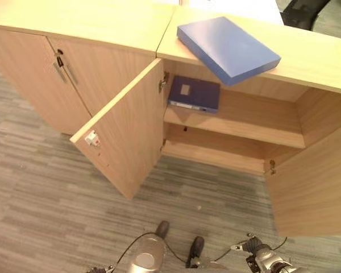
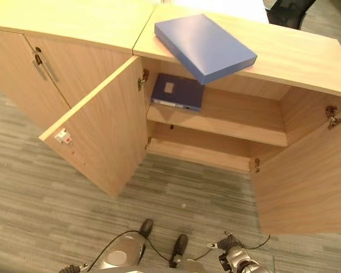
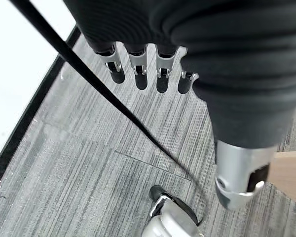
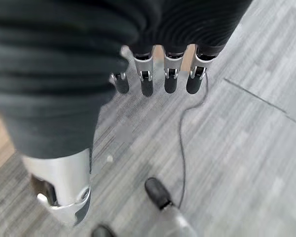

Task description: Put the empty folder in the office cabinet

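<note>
A light blue folder (image 1: 227,48) lies flat on top of the wooden office cabinet (image 1: 318,60), one corner jutting past the front edge. Below it, both cabinet doors stand wide. A darker blue folder (image 1: 194,94) lies on the upper shelf (image 1: 244,119) at its left end. My left hand (image 3: 139,69) hangs low over the carpet, open, its fingers straight and holding nothing. My right hand (image 4: 170,74) hangs the same way, open and holding nothing; it also shows at the bottom edge of the left eye view as my right hand (image 1: 261,256), far below the cabinet.
The left door (image 1: 125,136) swings out toward me and the right door (image 1: 315,187) stands out at the right. A second cabinet (image 1: 62,65) with shut doors adjoins on the left. A black chair (image 1: 304,14) stands behind. Grey carpet (image 1: 45,199) lies in front.
</note>
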{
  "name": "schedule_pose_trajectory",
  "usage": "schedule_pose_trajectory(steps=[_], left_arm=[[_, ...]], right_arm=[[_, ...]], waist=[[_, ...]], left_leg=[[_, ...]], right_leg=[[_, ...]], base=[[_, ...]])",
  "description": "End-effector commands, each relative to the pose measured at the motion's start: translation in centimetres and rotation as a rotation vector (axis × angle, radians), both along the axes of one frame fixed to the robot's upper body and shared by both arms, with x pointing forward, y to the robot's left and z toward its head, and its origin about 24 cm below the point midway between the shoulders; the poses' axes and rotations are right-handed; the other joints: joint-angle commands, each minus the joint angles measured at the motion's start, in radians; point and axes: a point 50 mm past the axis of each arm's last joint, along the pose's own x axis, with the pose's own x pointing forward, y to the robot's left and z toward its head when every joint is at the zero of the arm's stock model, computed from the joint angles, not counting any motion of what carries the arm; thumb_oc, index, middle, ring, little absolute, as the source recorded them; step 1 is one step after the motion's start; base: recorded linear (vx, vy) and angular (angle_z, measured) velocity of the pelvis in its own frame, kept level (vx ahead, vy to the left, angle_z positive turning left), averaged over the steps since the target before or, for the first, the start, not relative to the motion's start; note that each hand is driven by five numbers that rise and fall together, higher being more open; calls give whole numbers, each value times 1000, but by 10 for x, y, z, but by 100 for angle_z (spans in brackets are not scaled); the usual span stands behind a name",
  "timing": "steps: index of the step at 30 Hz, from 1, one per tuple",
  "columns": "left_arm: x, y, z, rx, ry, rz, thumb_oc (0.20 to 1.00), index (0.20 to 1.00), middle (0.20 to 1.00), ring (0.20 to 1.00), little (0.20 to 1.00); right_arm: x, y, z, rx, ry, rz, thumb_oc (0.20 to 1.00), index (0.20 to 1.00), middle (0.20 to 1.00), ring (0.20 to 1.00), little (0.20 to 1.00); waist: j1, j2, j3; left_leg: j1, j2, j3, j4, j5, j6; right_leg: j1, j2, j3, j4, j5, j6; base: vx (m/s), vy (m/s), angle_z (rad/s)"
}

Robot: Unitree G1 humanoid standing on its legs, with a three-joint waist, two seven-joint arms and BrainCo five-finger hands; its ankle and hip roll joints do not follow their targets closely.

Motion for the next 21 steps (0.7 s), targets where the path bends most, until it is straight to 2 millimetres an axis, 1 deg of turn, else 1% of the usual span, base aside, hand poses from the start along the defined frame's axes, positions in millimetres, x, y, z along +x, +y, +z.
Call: schedule_pose_trajectory(steps=[1, 2, 3, 5, 8, 9, 12, 13, 14, 15, 16, 17, 18, 19, 21], left_arm=[[0, 6, 2, 20, 7, 8, 1000, 1000, 1000, 1000, 1000], [1, 6, 2, 20, 7, -1, 1000, 1000, 1000, 1000, 1000], [1, 6, 2, 23, 13, -10, 1000, 1000, 1000, 1000, 1000], [1, 7, 2, 25, 10, -10, 1000, 1000, 1000, 1000, 1000], [3, 7, 3, 28, 10, -30, 1000, 1000, 1000, 1000, 1000], [3, 7, 3, 28, 16, -37, 1000, 1000, 1000, 1000, 1000], [2, 7, 3, 28, 21, -43, 1000, 1000, 1000, 1000, 1000], [1, 7, 3, 28, 31, -55, 1000, 1000, 1000, 1000, 1000], [1, 7, 2, 28, 34, -59, 1000, 1000, 1000, 1000, 1000], [-1, 9, 3, 31, 43, -63, 1000, 1000, 1000, 1000, 1000], [-1, 9, 3, 31, 42, -63, 1000, 1000, 1000, 1000, 1000], [-1, 9, 3, 31, 44, -65, 1000, 1000, 1000, 1000, 1000], [-1, 9, 3, 31, 44, -65, 1000, 1000, 1000, 1000, 1000], [0, 10, 3, 34, 42, -66, 1000, 1000, 1000, 1000, 1000], [2, 11, 4, 40, 35, -71, 1000, 1000, 1000, 1000, 1000]], right_arm=[[-1, -1, 0, 2, -5, 18, 1000, 1000, 1000, 1000, 1000], [0, 0, 0, 7, -5, 26, 1000, 1000, 1000, 1000, 1000], [3, 2, 1, 11, -14, 29, 1000, 1000, 1000, 1000, 1000], [3, 4, 0, 18, -9, 39, 1000, 1000, 1000, 1000, 1000], [-1, 8, -2, 27, 8, 45, 1000, 1000, 1000, 1000, 1000], [-2, 9, -2, 34, 15, 39, 1000, 1000, 1000, 1000, 1000], [-3, 9, -2, 37, 16, 33, 1000, 1000, 1000, 1000, 1000], [-4, 9, -3, 41, 20, 28, 1000, 1000, 1000, 1000, 1000], [-5, 8, -3, 42, 23, 24, 1000, 1000, 1000, 1000, 1000], [-7, 9, -4, 48, 23, 17, 1000, 1000, 1000, 1000, 1000], [-7, 9, -3, 47, 23, 17, 1000, 1000, 1000, 1000, 1000], [-7, 11, -4, 51, 25, 19, 1000, 1000, 1000, 1000, 1000], [-7, 11, -4, 51, 25, 19, 1000, 1000, 1000, 1000, 1000], [-8, 11, -4, 51, 26, 22, 1000, 1000, 1000, 1000, 1000], [-8, 12, -4, 51, 24, 26, 1000, 1000, 1000, 1000, 1000]], waist=[[13, -32, -42], [18, -31, -49], [20, -28, -62], [22, -25, -74], [23, -22, -86], [18, -18, -90], [14, -14, -92], [2, -3, -91], [-5, 4, -86], [-17, 21, -73], [-17, 21, -73], [-19, 29, -64], [-20, 29, -63], [-23, 30, -58], [-28, 25, -47]], left_leg=[[17, -31, -41, -137, 147, 49], [33, -29, -35, -141, 143, 53], [53, -29, -21, -146, 130, 63], [73, -29, -9, -148, 116, 75], [86, -44, 1, -134, 91, 92], [91, -54, 4, -118, 75, 101], [91, -61, 5, -105, 64, 107], [99, -74, 4, -89, 52, 119], [106, -82, 1, -79, 45, 128], [123, -91, 0, -60, 31, 139], [123, -92, 0, -59, 30, 139], [138, -88, -1, -47, 19, 143], [139, -88, -2, -47, 18, 143], [143, -86, -8, -40, 15, 142], [146, -86, -14, -26, 4, 141]], right_leg=[[171, 12, 7, -173, -10, 65], [177, 5, 9, -168, -11, 69], [185, -14, 8, -159, -9, 83], [186, -31, 11, -144, -6, 94], [189, -63, 2, -122, -1, 114], [183, -80, 4, -95, 2, 123], [176, -92, 6, -71, 1, 129], [155, -113, 9, 1, 8, 134], [140, -125, 12, 54, 22, 136], [104, -151, 9, 149, 64, 131], [103, -151, 10, 152, 63, 132], [78, -160, -11, 169, 69, 116], [79, -160, -11, 169, 69, 115], [68, -149, -18, 146, 55, 102], [59, -128, -31, 83, 54, 97]], base=[[112, 76, -3], [181, 168, -17], [226, 221, -27], [170, 197, -40], [130, 202, -41], [96, 188, -15], [62, 153, 0], [51, 204, 3], [94, 331, 11], [58, 198, 19], [75, 175, 21], [32, 46, 13], [51, 43, 1], [32, -23, -3], [40, -54, -6]])
